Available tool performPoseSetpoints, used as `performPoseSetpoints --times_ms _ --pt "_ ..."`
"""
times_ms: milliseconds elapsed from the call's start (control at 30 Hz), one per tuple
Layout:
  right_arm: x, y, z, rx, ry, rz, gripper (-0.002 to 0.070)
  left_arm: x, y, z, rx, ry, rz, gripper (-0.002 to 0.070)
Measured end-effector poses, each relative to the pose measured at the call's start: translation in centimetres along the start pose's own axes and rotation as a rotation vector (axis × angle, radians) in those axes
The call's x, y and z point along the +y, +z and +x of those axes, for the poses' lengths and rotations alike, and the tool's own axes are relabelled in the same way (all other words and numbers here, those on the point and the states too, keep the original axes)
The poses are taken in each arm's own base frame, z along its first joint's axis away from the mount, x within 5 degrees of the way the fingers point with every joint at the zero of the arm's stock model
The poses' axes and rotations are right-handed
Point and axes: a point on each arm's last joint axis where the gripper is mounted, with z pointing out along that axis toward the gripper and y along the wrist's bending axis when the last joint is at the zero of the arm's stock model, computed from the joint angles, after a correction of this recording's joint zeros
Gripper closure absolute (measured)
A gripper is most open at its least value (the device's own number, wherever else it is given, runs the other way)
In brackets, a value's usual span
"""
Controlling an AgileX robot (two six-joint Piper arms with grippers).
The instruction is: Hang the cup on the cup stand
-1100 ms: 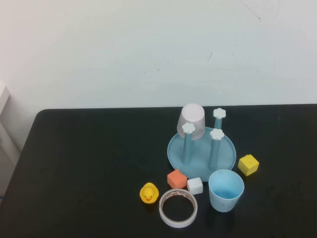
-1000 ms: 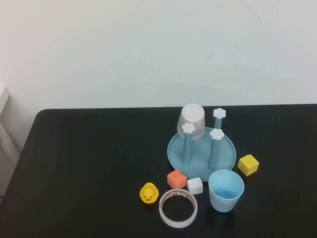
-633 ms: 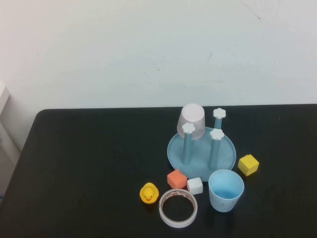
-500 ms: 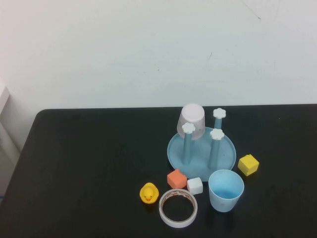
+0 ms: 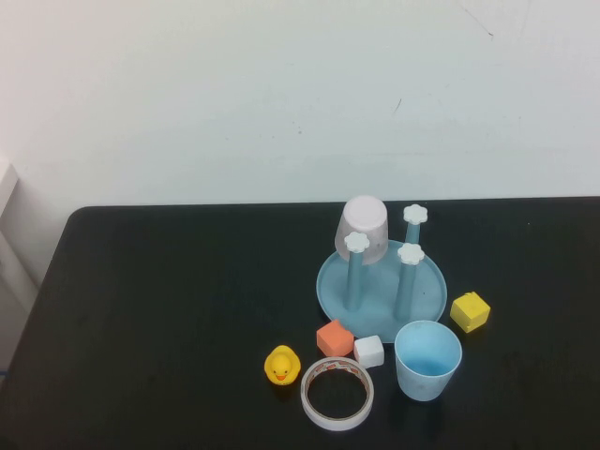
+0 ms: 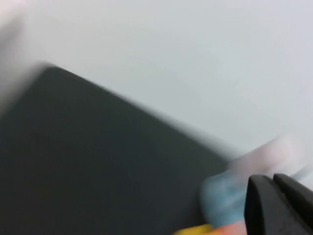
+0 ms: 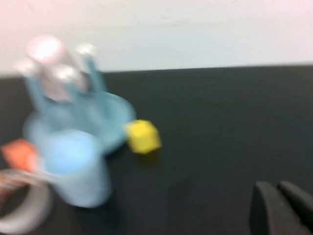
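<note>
**High view: cup waits upright beside its stand**

Lower right of centre, the light blue tapered plastic cup (image 5: 428, 359) stands mouth-up, just in front of the round blue pegged cup stand (image 5: 382, 281). Left gripper (image 6: 276, 205) and right gripper (image 7: 279, 208), fingers pressed together, hold nothing, both well apart from it.

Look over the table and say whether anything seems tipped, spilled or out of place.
Nothing stands out. The pale pinkish translucent cup is inverted on a peg of the light blue cup stand, as intended; the light blue plastic cup stands upright beside it.
</note>
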Motion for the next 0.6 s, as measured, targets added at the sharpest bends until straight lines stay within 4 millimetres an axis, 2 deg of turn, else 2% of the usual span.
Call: performPoseSetpoints --times_ms 133,267,333,500,600 --pt "1.3 0.0 0.0 0.009 0.348 -0.143 0.0678 -0.8 -0.1 -0.6 -0.048 -0.482 0.103 0.0678" --pt "2.3 -0.2 -0.4 0.018 0.641 -0.27 0.0678 -0.6 -0.1 -1.4 -0.126 -0.649 0.114 0.0678" --pt "2.4 -0.3 -0.5 0.014 0.663 -0.288 0.0678 -0.4 -0.2 -1.7 -0.172 -0.676 0.103 0.0678" --pt "2.5 -0.3 -0.6 -0.004 0.585 -0.298 0.0678 -0.1 -0.2 -2.1 -0.214 -0.699 0.09 0.0678" --pt "2.5 -0.3 -0.6 -0.01 0.548 -0.297 0.0678 -0.1 -0.2 -2.1 -0.216 -0.646 0.084 0.0678"
